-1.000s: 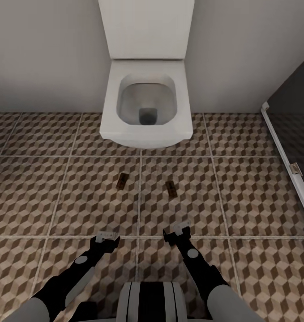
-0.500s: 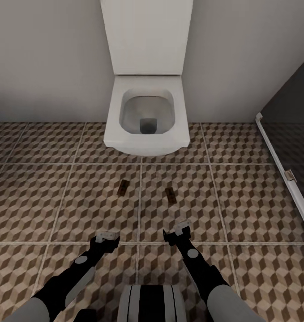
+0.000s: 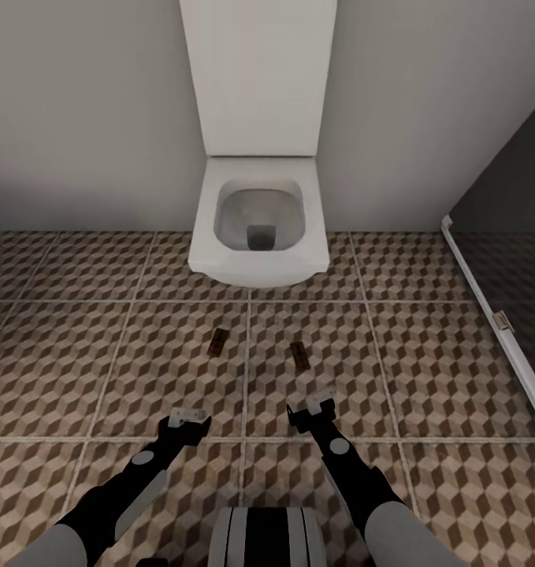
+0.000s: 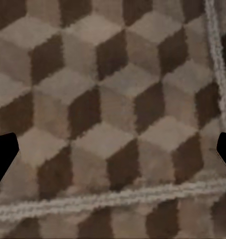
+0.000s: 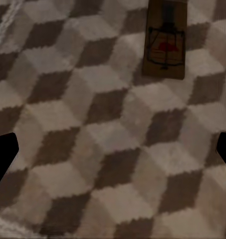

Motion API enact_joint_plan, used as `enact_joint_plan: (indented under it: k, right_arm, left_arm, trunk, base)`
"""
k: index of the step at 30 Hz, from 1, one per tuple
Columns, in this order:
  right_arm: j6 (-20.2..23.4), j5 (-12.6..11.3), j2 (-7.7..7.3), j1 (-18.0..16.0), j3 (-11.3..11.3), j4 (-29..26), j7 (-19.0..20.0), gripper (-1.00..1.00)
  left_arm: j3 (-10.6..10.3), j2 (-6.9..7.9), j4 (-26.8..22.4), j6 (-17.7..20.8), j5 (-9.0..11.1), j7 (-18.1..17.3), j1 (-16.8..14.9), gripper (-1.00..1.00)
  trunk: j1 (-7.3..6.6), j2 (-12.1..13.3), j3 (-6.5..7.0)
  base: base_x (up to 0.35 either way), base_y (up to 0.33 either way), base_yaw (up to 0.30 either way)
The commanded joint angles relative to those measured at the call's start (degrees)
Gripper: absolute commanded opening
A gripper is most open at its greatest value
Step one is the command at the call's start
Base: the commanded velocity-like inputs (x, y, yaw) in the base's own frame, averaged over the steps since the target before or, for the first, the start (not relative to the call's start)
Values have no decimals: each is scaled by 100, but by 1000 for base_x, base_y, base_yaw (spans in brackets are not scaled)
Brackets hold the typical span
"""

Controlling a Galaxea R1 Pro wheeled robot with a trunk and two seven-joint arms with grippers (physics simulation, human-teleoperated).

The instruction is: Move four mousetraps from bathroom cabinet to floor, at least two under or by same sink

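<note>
Brown mousetraps lie on the bathroom floor, both jaws spread wide, holding nothing.

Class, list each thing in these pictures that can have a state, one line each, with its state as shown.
White square toilet: lid raised, bowl open.
Left brown wooden mousetrap: lying flat on the cube-patterned tiled floor, ungripped.
Right brown wooden mousetrap: lying flat on the tiles, ungripped.
Left gripper: open, empty, above the floor.
Right gripper: open, empty, above the floor.

White toilet vs grey wall, dark shower screen at right.
</note>
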Motion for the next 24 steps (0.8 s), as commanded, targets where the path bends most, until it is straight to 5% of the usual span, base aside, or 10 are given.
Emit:
enact_joint_plan:
  k: [1, 24]
  right_arm:
    - [-13, 42, 1, -1, -8, 1, 2, 100]
    - [-13, 42, 1, -1, -8, 1, 2, 100]
  left_arm:
    - [-42, 8, -10, -1, 52, 54, -4, 100]
    - [-42, -7, 1, -1, 52, 54, -6, 100]
  trunk:
    - [-3, 0, 20]
    - [-62, 31, 529]
  base:
    - [0, 0, 0]
    - [0, 0, 0]
